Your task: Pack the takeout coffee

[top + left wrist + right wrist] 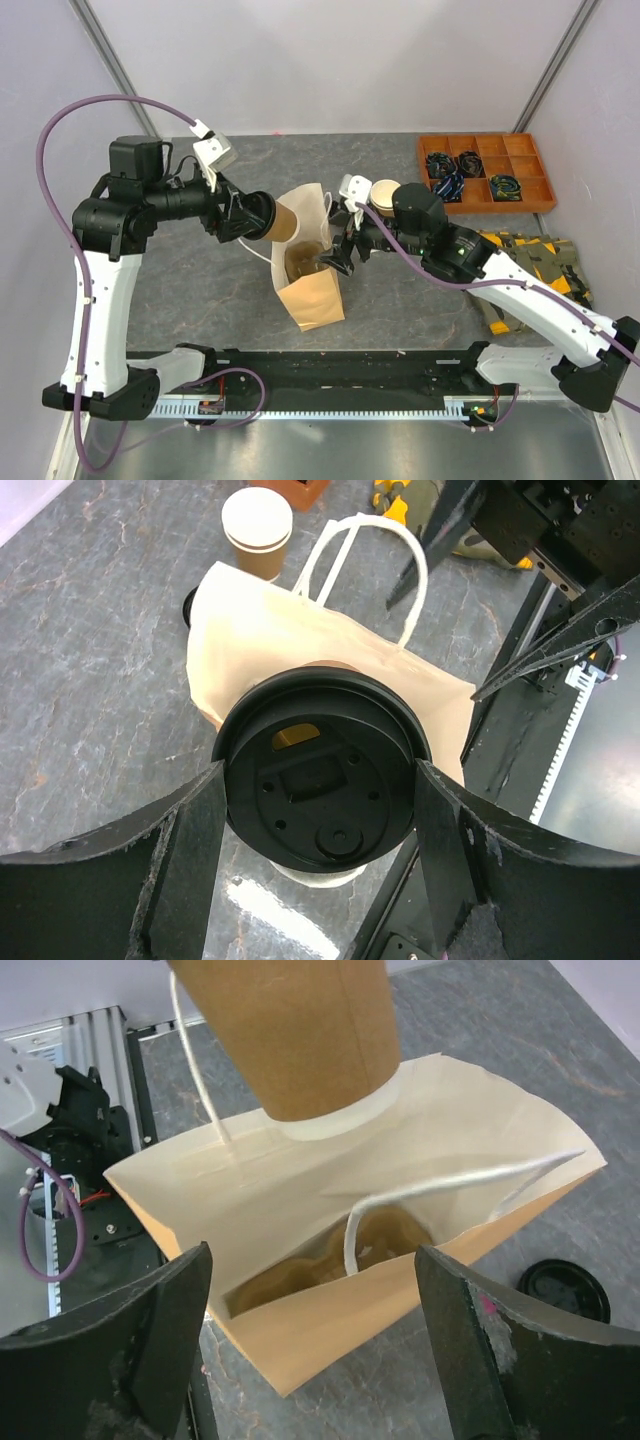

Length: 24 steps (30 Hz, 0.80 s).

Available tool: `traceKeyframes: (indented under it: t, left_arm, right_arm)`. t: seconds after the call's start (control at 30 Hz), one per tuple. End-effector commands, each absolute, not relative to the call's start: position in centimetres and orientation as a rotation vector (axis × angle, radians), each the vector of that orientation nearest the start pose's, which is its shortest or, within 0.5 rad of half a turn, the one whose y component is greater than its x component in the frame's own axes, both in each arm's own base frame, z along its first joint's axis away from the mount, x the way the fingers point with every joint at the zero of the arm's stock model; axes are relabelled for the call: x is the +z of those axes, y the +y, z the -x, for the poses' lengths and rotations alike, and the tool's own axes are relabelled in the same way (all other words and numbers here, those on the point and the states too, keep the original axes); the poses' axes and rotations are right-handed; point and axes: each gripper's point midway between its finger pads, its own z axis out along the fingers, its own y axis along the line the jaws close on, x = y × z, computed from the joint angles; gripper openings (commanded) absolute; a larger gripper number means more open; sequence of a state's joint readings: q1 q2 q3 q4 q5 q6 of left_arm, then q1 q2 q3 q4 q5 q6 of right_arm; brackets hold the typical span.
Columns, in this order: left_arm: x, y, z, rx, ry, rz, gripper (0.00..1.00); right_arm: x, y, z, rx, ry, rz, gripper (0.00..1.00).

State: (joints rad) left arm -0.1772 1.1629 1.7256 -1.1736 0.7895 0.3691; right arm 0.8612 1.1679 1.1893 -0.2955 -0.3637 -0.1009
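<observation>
Kraft-paper cup (pixel 283 222), black lid (pixel 320 780), centre frame: likely light, thin-walled, crushable; left fingers (pixel 185 850) clamp its stiffer lidded rim over paper bag (pixel 315 295); right fingers (pixel 140 1330) wide, empty.

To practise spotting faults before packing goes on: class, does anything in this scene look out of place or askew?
Yes. The lidded cup in the left gripper lies on its side above the bag, not upright. A loose black lid lies on the table beside the bag, while another cup stands uncovered.
</observation>
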Motion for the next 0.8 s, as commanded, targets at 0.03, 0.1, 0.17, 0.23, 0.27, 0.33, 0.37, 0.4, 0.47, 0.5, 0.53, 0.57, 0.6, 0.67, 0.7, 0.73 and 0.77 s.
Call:
traceKeyframes:
  t: [0.03,0.1,0.17,0.23,0.27,0.33,0.37,0.4,0.47,0.5,0.53,0.57,0.6,0.67,0.7,0.73,0.77]
  left_arm:
    - [40.9,-16.6,-21.6,-0.745,1.714,-1.018,0.44]
    - [41.3,-17.0,-21.8,-0.742,1.696,-1.028,0.44]
    - [41.7,-17.5,-22.4,-0.734,1.679,-1.034,0.44]
    - [41.7,-18.2,-22.6,-0.734,1.665,-1.058,0.44]
    - [41.8,-18.4,-23.2,-0.714,1.664,-1.054,0.44]
    - [42.1,-19.2,-23.5,-0.710,1.641,-1.073,0.44]
    - [42.1,-19.5,-24.3,-0.696,1.651,-1.068,0.44]
    - [42.3,-19.8,-24.3,-0.697,1.645,-1.076,0.44]
    - [41.9,-20.4,-24.8,-0.694,1.645,-1.100,0.44]
    - [41.6,-20.8,-24.8,-0.687,1.636,-1.129,0.44]
    - [41.4,-20.9,-25.0,-0.675,1.638,-1.137,0.44]
    - [41.1,-21.1,-25.3,-0.671,1.645,-1.143,0.44]
    - [40.9,-21.2,-25.6,-0.664,1.651,-1.144,0.44]
    - [40.5,-21.3,-25.9,-0.647,1.665,-1.156,0.44]
    - [40.1,-21.2,-25.8,-0.621,1.668,-1.186,0.43]
    - [39.7,-21.3,-25.7,-0.607,1.669,-1.212,0.43]
    - [39.3,-21.7,-25.3,-0.598,1.664,-1.253,0.43]
  right_arm:
    - [38.0,31.6,-23.4,0.738,1.552,0.905,0.94]
    - [39.2,30.8,-25.1,0.674,1.581,0.793,0.96]
    - [41.3,30.2,-25.9,0.643,1.556,0.739,0.98]
    - [43.0,29.2,-26.8,0.592,1.534,0.685,0.98]
    - [43.3,29.0,-27.3,0.578,1.527,0.677,0.98]
    - [44.7,28.2,-28.4,0.574,1.493,0.654,0.98]
    - [44.7,28.1,-29.2,0.563,1.497,0.642,0.98]
    - [45.0,27.2,-30.5,0.555,1.503,0.614,0.98]
    - [43.3,26.3,-33.4,0.547,1.569,0.598,0.96]
    - [43.0,25.9,-34.1,0.554,1.600,0.597,0.95]
    - [41.0,27.4,-34.7,0.628,1.647,0.676,0.95]
    - [40.2,26.8,-35.7,0.654,1.684,0.694,0.93]
    - [40.0,27.0,-35.6,0.678,1.710,0.743,0.91]
    - [37.2,28.2,-36.7,0.785,1.773,0.835,0.88]
    - [36.1,28.8,-37.6,0.810,1.806,0.873,0.86]
    - [36.0,29.4,-37.5,0.858,1.805,0.904,0.85]
    - [35.7,29.6,-37.9,0.881,1.809,0.918,0.83]
